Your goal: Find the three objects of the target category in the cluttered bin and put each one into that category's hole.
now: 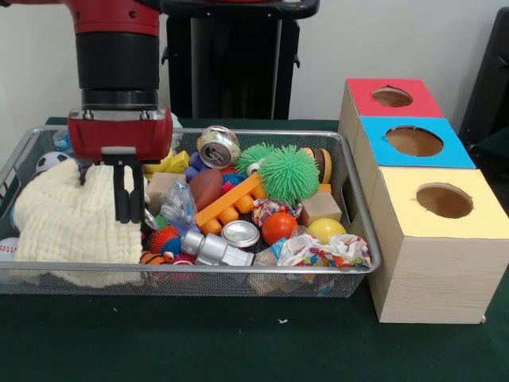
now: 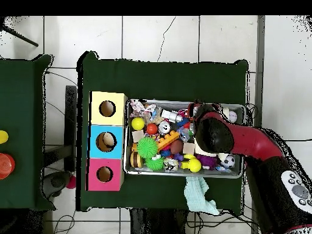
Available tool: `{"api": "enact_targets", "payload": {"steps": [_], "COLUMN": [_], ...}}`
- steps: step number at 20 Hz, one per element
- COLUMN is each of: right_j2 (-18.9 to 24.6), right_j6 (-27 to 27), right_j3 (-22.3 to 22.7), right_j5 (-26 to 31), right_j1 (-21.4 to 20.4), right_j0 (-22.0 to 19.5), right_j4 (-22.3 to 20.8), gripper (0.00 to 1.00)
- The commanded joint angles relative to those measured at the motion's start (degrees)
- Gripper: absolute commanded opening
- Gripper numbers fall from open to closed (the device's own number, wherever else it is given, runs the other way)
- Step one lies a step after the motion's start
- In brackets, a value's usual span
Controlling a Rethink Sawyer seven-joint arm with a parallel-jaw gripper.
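Observation:
The wire mesh bin (image 1: 199, 269) is packed with toys; it also shows in the overhead view (image 2: 183, 174). My gripper (image 1: 127, 218) hangs over the bin's left part, fingers close together, tips at the right edge of a cream knitted cloth (image 1: 67, 219). I see nothing held. An orange plush with black stripes (image 1: 151, 258) lies low by the front rim, below the gripper. A yellow plush (image 1: 172, 163) sits just behind the gripper and shows in the overhead view (image 2: 194, 164). The red-surrounded hole (image 1: 392, 97) is the farthest on the wooden box (image 2: 104, 174). In the overhead view my arm (image 2: 213, 135) hides the gripper.
Green spiky balls (image 1: 286, 173), a crushed can (image 1: 219, 146), an orange ball (image 1: 278, 227), a smooth yellow ball (image 1: 326, 231) and a rope toy (image 1: 326, 251) fill the bin's right half. The blue hole (image 1: 413, 141) and yellow hole (image 1: 444, 200) lie nearer. A pale green cloth (image 2: 198, 195) lies outside the bin.

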Motion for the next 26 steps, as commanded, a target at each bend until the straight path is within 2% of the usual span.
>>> {"api": "enact_targets", "payload": {"steps": [1, 2, 15, 26], "right_j2": [-1.96, -1.93, -1.31, -2.33], "right_j6": [4.49, 4.4, 3.78, 2.08], "right_j3": [-2.38, -2.27, -3.06, -5.62], "right_j5": [-1.78, -1.95, -3.46, -5.11], "right_j1": [4.64, 4.65, 4.98, 6.45], "right_j0": [0.5, 0.46, 0.23, 2.17], "right_j4": [-2.49, -2.52, -3.0, -4.94], "gripper": [0.0, 1.0, 1.0, 1.0]}}
